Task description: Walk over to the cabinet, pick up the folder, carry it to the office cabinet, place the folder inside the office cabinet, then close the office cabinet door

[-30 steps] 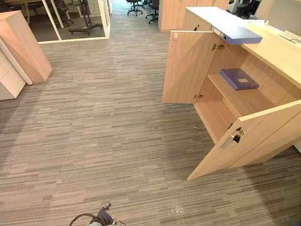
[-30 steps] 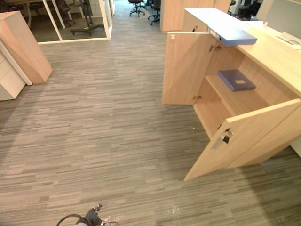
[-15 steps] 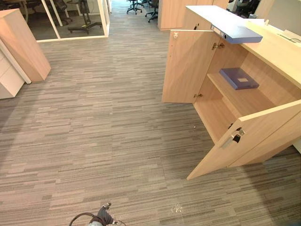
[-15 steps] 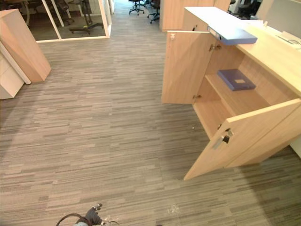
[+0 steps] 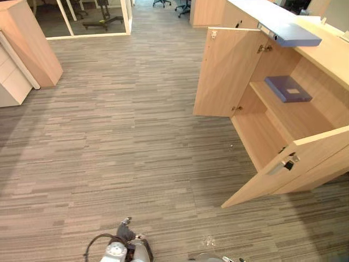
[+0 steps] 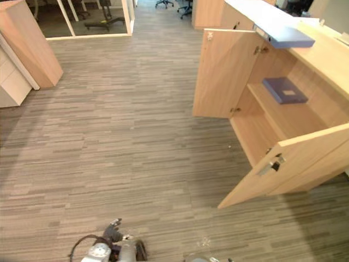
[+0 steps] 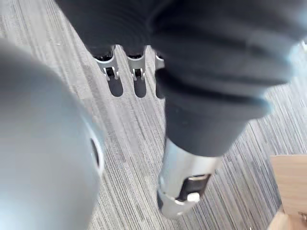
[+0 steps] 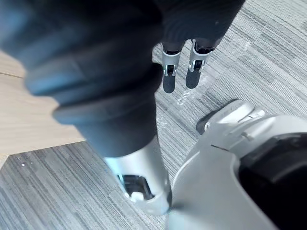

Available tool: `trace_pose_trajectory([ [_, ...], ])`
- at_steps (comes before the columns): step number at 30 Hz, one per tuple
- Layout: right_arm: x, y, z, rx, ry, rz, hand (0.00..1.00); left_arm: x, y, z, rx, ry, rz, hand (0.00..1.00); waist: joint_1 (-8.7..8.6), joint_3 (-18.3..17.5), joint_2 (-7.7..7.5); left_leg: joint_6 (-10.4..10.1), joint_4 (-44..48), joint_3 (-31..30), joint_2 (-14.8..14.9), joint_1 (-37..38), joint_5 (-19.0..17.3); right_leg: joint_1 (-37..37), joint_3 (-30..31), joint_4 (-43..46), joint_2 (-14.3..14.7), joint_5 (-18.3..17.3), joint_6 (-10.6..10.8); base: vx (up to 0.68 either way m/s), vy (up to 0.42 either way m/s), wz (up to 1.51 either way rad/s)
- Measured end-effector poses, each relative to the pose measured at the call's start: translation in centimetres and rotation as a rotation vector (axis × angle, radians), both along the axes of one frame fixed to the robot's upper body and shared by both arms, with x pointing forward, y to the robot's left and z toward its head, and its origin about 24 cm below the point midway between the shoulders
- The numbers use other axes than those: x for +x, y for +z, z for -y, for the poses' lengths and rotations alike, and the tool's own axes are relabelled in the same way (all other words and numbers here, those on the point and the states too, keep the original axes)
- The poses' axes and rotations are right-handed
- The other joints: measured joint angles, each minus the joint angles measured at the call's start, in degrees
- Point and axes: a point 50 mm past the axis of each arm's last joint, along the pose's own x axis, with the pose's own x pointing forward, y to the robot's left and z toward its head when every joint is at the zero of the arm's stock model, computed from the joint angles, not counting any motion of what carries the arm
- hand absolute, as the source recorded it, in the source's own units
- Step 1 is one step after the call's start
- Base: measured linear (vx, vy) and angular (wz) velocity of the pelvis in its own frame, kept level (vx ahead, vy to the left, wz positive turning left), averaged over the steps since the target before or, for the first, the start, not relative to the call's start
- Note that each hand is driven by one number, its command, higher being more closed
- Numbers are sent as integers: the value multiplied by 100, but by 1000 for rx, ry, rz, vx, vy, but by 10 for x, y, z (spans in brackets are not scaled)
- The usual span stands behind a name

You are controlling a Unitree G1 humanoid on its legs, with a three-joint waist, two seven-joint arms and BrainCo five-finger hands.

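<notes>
The office cabinet point(image 5: 327, 60) stands with both doors swung wide. Its far door point(image 5: 226, 71) juts out over the grey striped carpet point(image 5: 120, 136). Its near door point(image 5: 305, 158) angles out the same way, with a metal handle point(image 5: 287, 162) on the face that shows.

The folder point(image 5: 288, 88), dark blue with a pale label, lies flat on the shelf point(image 5: 294, 112) inside the office cabinet, between the two open doors. Neither hand touches it. On top of the office cabinet lies a pale blue binder point(image 5: 289, 30), its end overhanging the open compartment above the folder.

The left hand point(image 7: 187, 167) hangs over the carpet, apart from the office cabinet. Its fingers point(image 7: 136, 72) are straight and relaxed, the thumb is set apart, and nothing is in its grasp. A corner of light wood like the office cabinet's shows just past it.

The right hand point(image 8: 139, 177) also hangs above the carpet with straight, loose fingers point(image 8: 170, 67) and holds nothing. A light wood panel like that of the office cabinet shows beside it.

Well apart from the office cabinet, across the carpet, a second light-wood cabinet point(image 5: 32, 43) stands with a white drawer unit point(image 5: 12, 82) just beside it. Farther from the office cabinet than these are a glass partition point(image 5: 98, 19) and some office chairs point(image 5: 182, 4).
</notes>
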Motion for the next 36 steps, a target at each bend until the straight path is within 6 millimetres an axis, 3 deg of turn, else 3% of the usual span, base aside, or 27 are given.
trace_pose_trajectory([
  [2,1,1,3,-10,2,2,0,-1,-1,4,-17,12,-1,0,-27,5,94,-241,-600,-123,106,80,210,6,242,1,-116,-140,226,268,332,-64],
  [3,3,1,4,-13,1,6,0,0,-1,5,-23,16,-1,0,-17,48,82,-320,-388,-20,47,142,693,153,413,-57,-326,-255,368,335,428,-86],
  [5,1,0,1,-8,-2,-1,0,0,0,2,-19,25,0,0,-33,-30,-18,-210,192,11,-215,17,675,282,668,-90,-600,-253,308,419,451,-67],
  [6,1,0,-1,-7,-4,4,0,-1,-1,2,-20,22,-1,0,-46,-88,-59,95,532,80,-371,-42,481,188,755,152,-781,-211,281,402,386,-52],
  [7,2,0,0,-6,-2,8,0,-3,-1,3,-21,20,-7,0,-22,-188,-90,256,612,325,-532,12,265,-102,968,608,-988,-194,301,397,382,-54],
  [8,4,1,0,-6,-3,14,0,-3,-2,4,-24,15,-9,0,-15,-198,-85,288,609,416,-617,94,200,-265,1061,943,-1082,-158,301,485,452,-51],
  [9,6,2,2,-8,-16,28,0,-6,-3,8,-28,-4,-19,0,-53,-203,-92,422,539,569,-824,354,70,-555,1083,1761,-1267,2,253,516,423,-42],
  [10,7,2,3,-9,-15,34,0,-9,-5,13,-34,-23,-29,0,-51,-208,-90,521,357,686,-1021,760,-37,-924,1069,2732,-1413,422,-67,455,345,-34],
  [11,8,2,2,-5,-13,35,0,-10,-5,15,-37,-32,-33,0,-49,-214,-87,548,215,727,-1102,986,-63,-1094,1028,3176,-1485,709,-222,469,310,-31],
  [12,10,3,3,-6,-11,45,0,-12,-6,18,-40,-49,-38,0,-74,-205,-71,613,-98,758,-1243,1462,-103,-1427,903,4209,-1558,831,-387,377,215,-16],
  [13,12,3,3,-9,-8,53,0,-13,-6,19,-40,-54,-41,0,-105,-201,-64,613,-246,735,-1281,1679,-103,-1566,746,4657,-1557,719,-416,456,194,-7],
  [15,19,5,4,-18,11,76,0,-14,-7,19,-33,-79,-46,0,-174,-168,8,614,-672,629,-1252,2348,-103,-1914,-110,5215,-1246,-35,-330,420,72,4],
  [17,20,6,4,-19,17,80,0,-13,-7,19,-34,-84,-51,0,-192,-115,68,613,-771,619,-1047,2626,-104,-2074,-757,4501,-815,-464,-303,387,-78,3],
  [19,21,6,4,-23,25,82,0,-14,-8,22,-45,-82,-62,0,-239,-49,163,602,-780,624,-804,2806,-109,-2253,-1185,3316,-400,-495,-261,358,-148,10],
  [20,21,6,4,-24,49,79,0,-16,-9,22,-53,-70,-68,0,-263,-46,157,552,-854,665,-761,2908,-125,-2329,-1234,2379,-245,-272,-226,329,-182,16],
  [21,18,5,3,-23,55,71,0,-18,-10,22,-59,-61,-72,0,-270,-44,141,407,-944,711,-801,3039,-190,-2334,-1289,1648,-212,363,-265,400,-230,16],
  [22,16,6,12,-40,49,65,0,-21,-12,31,-90,-47,-86,0,-297,23,362,192,-1059,778,-671,3234,-311,-2302,-1378,1722,-83,773,-518,409,-218,-8],
  [23,21,8,15,-53,57,77,0,-22,-12,34,-104,-35,-88,0,-253,3,484,46,-1096,891,-600,3196,-222,-2426,-1379,1795,-17,668,-582,352,-184,-23],
  [26,26,9,16,-54,60,84,0,-13,-10,31,-108,-3,-71,0,-305,145,481,-246,-1102,1099,-597,3293,-31,-2562,-1515,2325,-85,250,-639,314,-204,-14],
  [29,21,8,17,-53,53,72,0,-12,-9,31,-112,12,-66,0,-350,132,457,-332,-830,1324,-370,3529,-21,-2281,-1749,2459,25,-262,-439,247,-179,-19],
  [30,18,7,17,-50,37,68,0,-11,-9,32,-119,18,-65,0,-380,132,419,-499,-91,1302,-182,3336,-182,-2173,-1909,2460,-32,-636,-448,191,-251,-7],
  [31,12,6,16,-47,32,51,0,-12,-10,34,-129,34,-67,0,-391,141,396,-440,1016,1266,158,2962,-136,-1878,-2118,2209,-17,-689,-496,138,-234,-6],
  [32,9,6,16,-45,22,46,0,-16,-11,33,-135,54,-75,0,-390,110,465,-342,1632,1224,396,2702,17,-1677,-2229,2016,34,-690,-502,202,-231,-15],
  [33,3,5,17,-45,1,35,0,-20,-11,28,-141,102,-73,0,-399,72,444,-219,2805,1157,860,2233,509,-1361,-2358,1721,169,-679,-511,244,-221,-38],
  [34,-2,4,16,-40,-12,25,0,-21,-11,22,-143,149,-60,0,-344,51,417,-201,3877,1140,1227,1878,590,-1190,-2129,1551,429,-570,-611,257,-211,-54],
  [36,-3,4,17,-42,-20,18,0,-23,-10,13,-147,219,-51,0,-287,21,414,-142,4783,1186,1448,1544,347,-850,-1809,1229,742,-534,-698,210,-139,-85],
])
